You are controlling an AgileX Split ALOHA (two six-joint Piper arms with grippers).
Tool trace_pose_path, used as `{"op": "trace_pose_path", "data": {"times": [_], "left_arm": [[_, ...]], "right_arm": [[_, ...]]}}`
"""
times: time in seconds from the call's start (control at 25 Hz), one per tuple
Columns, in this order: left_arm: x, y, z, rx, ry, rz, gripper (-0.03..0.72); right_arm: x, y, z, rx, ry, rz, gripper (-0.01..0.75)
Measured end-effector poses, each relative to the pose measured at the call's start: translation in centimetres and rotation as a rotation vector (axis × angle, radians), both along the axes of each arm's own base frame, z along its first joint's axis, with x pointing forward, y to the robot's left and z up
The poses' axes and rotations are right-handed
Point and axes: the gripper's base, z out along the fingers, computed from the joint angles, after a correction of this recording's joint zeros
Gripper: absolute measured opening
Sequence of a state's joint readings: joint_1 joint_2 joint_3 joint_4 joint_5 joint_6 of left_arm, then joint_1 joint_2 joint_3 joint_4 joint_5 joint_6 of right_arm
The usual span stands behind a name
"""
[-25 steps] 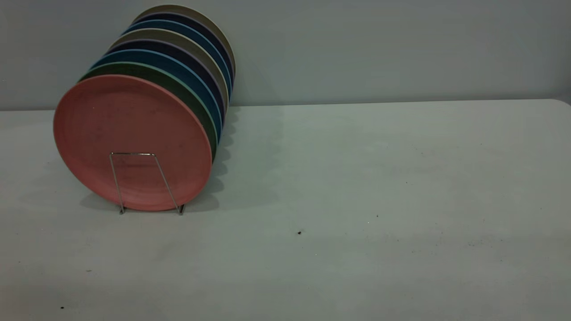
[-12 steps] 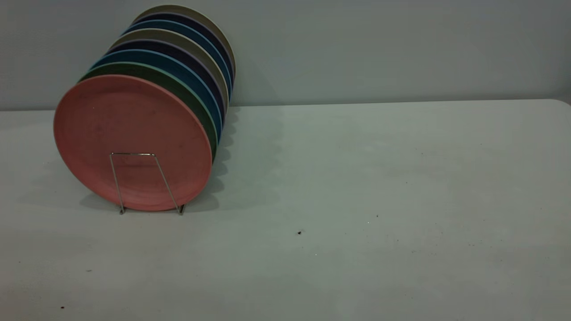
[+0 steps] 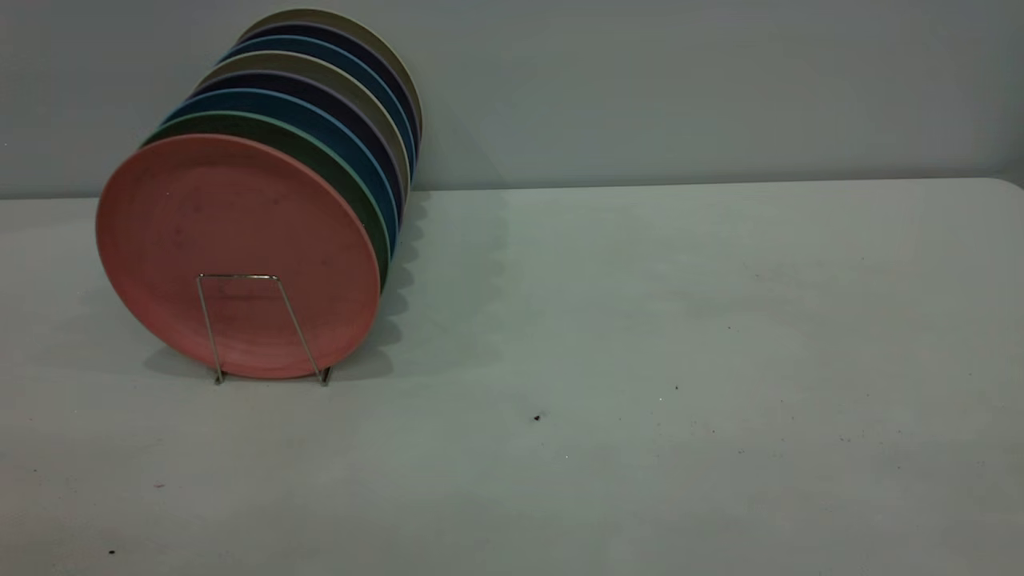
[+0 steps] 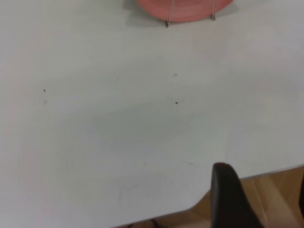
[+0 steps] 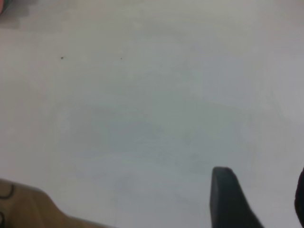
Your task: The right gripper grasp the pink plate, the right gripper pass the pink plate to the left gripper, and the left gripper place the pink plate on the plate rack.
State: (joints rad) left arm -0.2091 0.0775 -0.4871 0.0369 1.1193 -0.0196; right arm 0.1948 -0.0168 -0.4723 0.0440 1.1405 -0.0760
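1. Pink plate (image 3: 238, 240) up on its edge at the very front of the plate rack (image 3: 240, 276), on the left side of the bench (image 3: 640, 320), flat face turned to the outside camera.
2. Front wire loop of the rack right across the lower part of the pink plate, both wire feet down on the bench.
3. Behind the pink plate, packed close in a row and also on edge: green plate (image 3: 336, 160), then blue plates (image 3: 320, 120), then more dark and grey-brown ones further back.
4. Left gripper (image 4: 262, 171) by the edge of the bench, well apart from the pink plate (image 4: 185, 9) and the rack wires (image 4: 170, 9). Jaws wide apart, holding nothing at all.
5. Right gripper (image 5: 261, 172) above a bare part of the bench. Jaws wide apart too, with nothing between them.
6. Tiny dark specks (image 3: 537, 417) dotted here and there on the bench.
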Motion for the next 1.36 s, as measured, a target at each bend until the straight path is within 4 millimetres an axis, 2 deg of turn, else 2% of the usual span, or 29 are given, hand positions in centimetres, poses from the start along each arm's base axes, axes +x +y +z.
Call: {"op": "trace_pose_path", "data": {"times": [0.2, 0.48, 1.36], "left_arm": [[-0.1, 0.0, -0.1, -0.003, -0.004, 0.020, 0.391], [-1.3, -0.1, -0.2, -0.012, -0.081, 0.206, 0.391], [-1.5, -0.1, -0.2, -0.011, -0.088, 0.213, 0.391]], "right_arm": [[0.0, 0.0, 0.0, 0.003, 0.000, -0.019, 0.357], [0.0, 0.2, 0.0, 0.014, 0.000, -0.130, 0.357], [0.0, 0.3, 0.0, 0.017, 0.000, -0.140, 0.357]]}}
